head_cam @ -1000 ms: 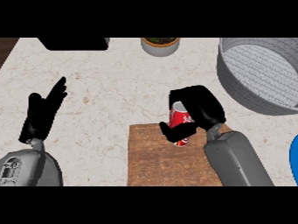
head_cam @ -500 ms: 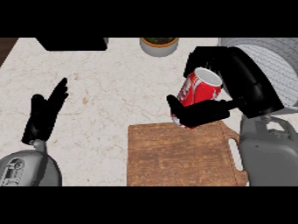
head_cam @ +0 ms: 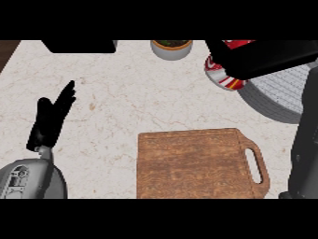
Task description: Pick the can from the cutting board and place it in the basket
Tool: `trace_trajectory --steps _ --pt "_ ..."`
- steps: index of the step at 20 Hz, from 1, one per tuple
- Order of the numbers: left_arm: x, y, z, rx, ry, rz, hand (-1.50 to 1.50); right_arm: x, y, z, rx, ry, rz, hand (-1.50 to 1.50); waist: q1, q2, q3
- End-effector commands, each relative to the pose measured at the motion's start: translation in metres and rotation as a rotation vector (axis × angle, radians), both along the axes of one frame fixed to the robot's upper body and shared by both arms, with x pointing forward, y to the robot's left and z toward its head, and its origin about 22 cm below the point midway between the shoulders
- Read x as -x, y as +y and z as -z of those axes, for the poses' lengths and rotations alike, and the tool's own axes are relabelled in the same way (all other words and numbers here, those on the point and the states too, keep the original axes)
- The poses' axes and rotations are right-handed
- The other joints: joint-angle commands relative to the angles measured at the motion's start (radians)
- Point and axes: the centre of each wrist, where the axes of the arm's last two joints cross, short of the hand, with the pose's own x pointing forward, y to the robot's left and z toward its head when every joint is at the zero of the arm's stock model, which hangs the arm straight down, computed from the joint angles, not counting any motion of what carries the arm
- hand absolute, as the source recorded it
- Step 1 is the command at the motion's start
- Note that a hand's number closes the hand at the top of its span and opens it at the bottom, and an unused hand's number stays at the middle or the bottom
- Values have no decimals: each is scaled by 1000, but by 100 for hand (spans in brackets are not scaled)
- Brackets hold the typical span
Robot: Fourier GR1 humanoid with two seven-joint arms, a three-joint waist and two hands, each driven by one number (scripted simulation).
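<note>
The right robot hand [head_cam: 271,58] is up at the top right, fingers wrapped round the one red-and-white can [head_cam: 223,77], which sits lifted off the board, tilted, right at the near rim of the single grey basket [head_cam: 278,100]. Only the can's lower end and a sliver of its top peek out from under the black hand. One wooden cutting board [head_cam: 196,163] lies bare on the marble table [head_cam: 134,102], handle to the right. The left robot hand [head_cam: 51,119] rests at the left, fingers straight and relaxed. One small pot [head_cam: 171,48] and one dark box [head_cam: 79,45] sit along the far edge.
</note>
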Motion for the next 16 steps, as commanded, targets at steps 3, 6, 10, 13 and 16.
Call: trace_trajectory --steps 3,6,10,13,16 --pt "3 17 4 -7 -12 -12 0 -21 -36 -40 121 0 148 150 5 5 0" --pt "-11 12 -10 -17 -13 4 0 -31 -45 -34 324 7 239 150 1 10 -1" --pt "-4 9 -11 -8 -26 17 0 -55 -70 -26 487 46 337 150 18 11 0" --pt "-14 -5 -9 -14 -12 17 0 -74 -107 -23 456 97 363 150 14 12 0" --pt "0 -2 -12 -5 -19 28 0 -84 -128 -2 534 94 398 150 20 8 1"
